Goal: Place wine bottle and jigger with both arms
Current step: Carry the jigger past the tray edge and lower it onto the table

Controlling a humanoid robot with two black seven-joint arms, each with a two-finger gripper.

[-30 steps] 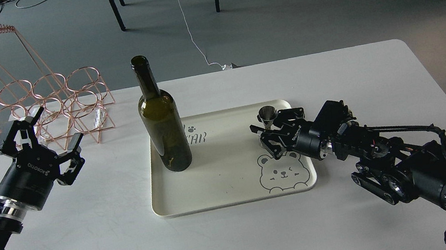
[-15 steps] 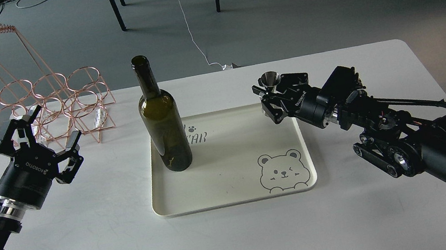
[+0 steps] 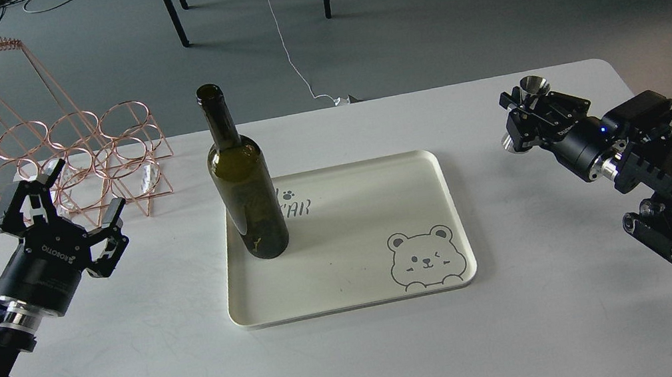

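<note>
The tall dark olive-green wine bottle [image 3: 243, 183] stands upright on the left part of the cream tray [image 3: 350, 280]. My right gripper [image 3: 523, 115] is shut on the small silver jigger [image 3: 532, 88] and holds it above the table near the far right edge, well to the right of the tray. My left gripper [image 3: 72, 203] is open and empty over the table's left side, to the left of the bottle and apart from it.
A copper wire bottle rack [image 3: 72, 159] stands at the table's back left, just behind my left gripper. The tray has a bear drawing [image 3: 423, 259] at its front right corner. The white table [image 3: 363, 359] spreads in front of the tray.
My right gripper has lifted the jigger off the tray and carried it to the right, past the tray's edge. The left arm and the bottle have barely moved.
</note>
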